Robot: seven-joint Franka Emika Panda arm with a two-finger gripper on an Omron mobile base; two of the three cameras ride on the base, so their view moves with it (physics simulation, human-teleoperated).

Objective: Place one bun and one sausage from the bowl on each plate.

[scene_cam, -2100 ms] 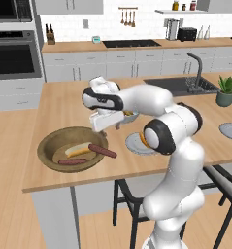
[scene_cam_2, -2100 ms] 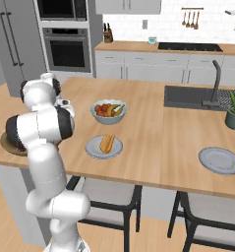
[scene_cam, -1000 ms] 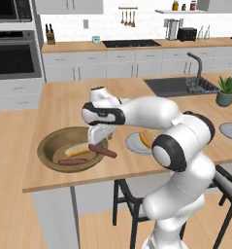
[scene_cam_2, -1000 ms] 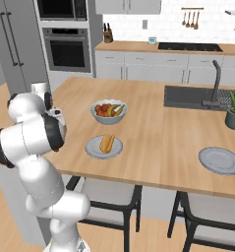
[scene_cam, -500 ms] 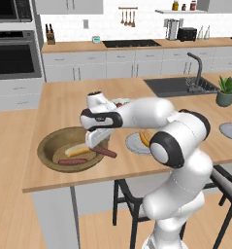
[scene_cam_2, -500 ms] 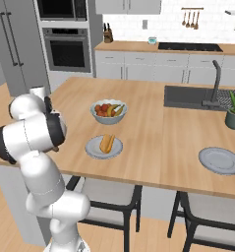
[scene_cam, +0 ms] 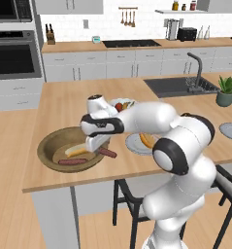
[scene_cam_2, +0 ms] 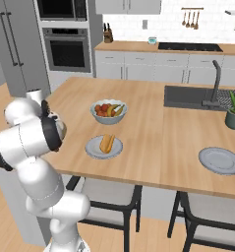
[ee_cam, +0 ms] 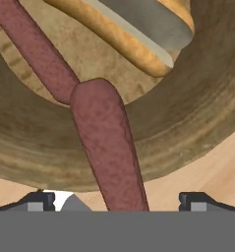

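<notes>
Hand view puts the wide-spread gripper [ee_cam: 116,199] astride a dark reddish-brown sausage [ee_cam: 109,147] lying over the rim of the wooden bowl [ee_cam: 197,123], with a second sausage [ee_cam: 33,47] and a golden bun [ee_cam: 133,34] inside. Right base view adds a bun [scene_cam_2: 107,143] on the near plate [scene_cam_2: 92,150] and the bare far plate [scene_cam_2: 220,161].

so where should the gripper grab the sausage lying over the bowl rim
Grip the sausage that lies propped over the rim of the bowl around its middle, coming straight down with one finger on each long side. It is slim and round, and the open gripper already straddles it. Staying clear of its inner end probably avoids the second sausage touching it.
</notes>
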